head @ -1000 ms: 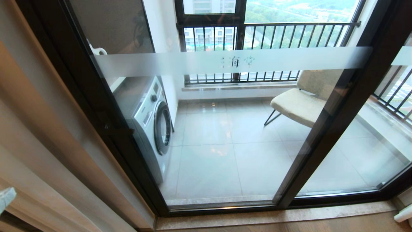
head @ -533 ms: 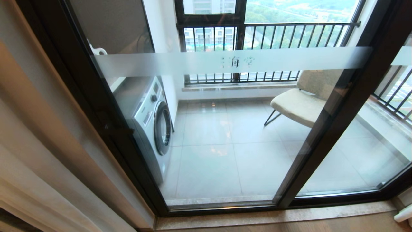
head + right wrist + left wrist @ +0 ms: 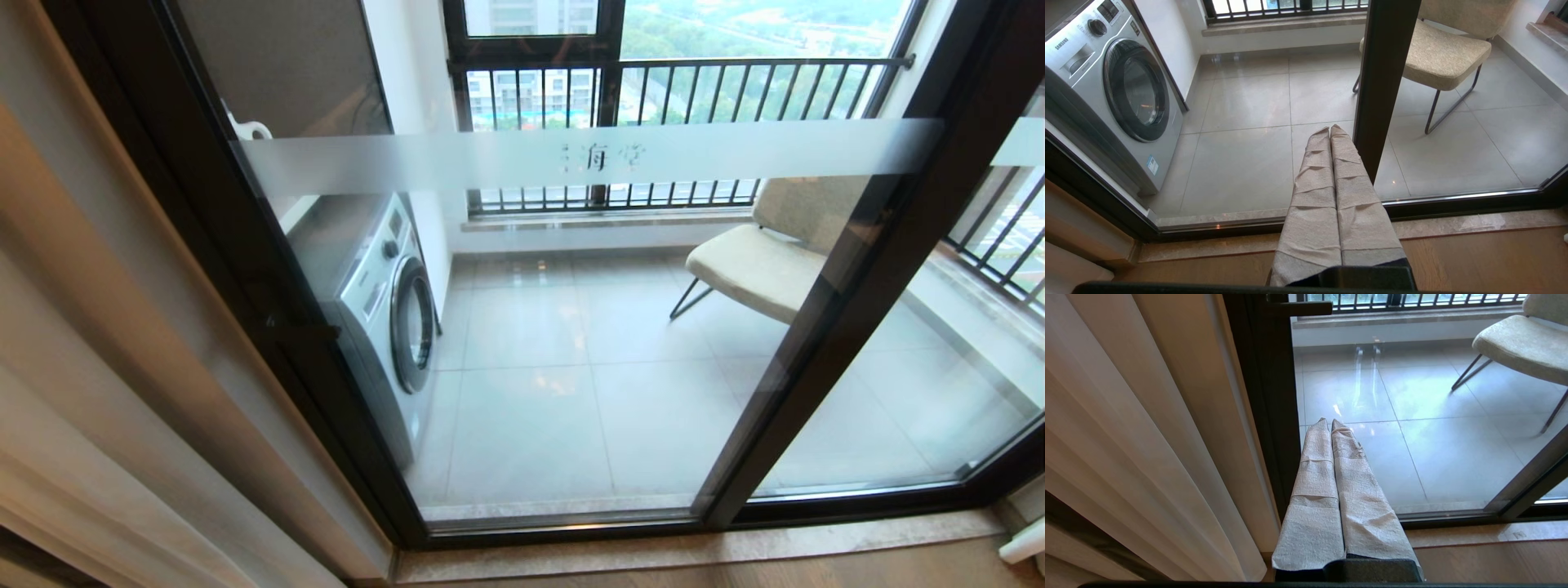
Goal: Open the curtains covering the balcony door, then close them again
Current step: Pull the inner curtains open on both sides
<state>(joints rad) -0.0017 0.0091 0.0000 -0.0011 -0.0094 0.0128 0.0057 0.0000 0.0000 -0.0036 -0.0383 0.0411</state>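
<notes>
While both arms hang low and idle, the scene reads as follows.

Change: a second ago a pale wrapped tip showed at the lower left edge of the head view; it has since dropped out of sight, and neither arm shows there now.
Meaning for the task: judged from this, the left arm has drawn back to rest; the glass is uncovered, so the opening half looks done and the closing half not begun.
Curtains: the curtains (image 3: 1147,428) hang bunched in pleats at the left edge of the doorway, beside the dark frame, clear of the glass.
Balcony door: the balcony door (image 3: 857,269) stands with its panels bare, the frosted band (image 3: 588,155) running across them.
Left gripper: the left gripper (image 3: 1329,422) has its wrapped fingers pressed together on nothing, near the curtains but apart from them.
Right gripper: the right gripper (image 3: 1329,129) is likewise pressed together and empty, before the door's middle post.
Surface: wooden floor (image 3: 1474,257) meets a stone threshold (image 3: 694,551) along the door's lower edge.
Room beyond: a tiled balcony with a washing machine (image 3: 384,302) at its left side, a chair (image 3: 759,265) at its right, and a railing (image 3: 678,82) along the far edge.
</notes>
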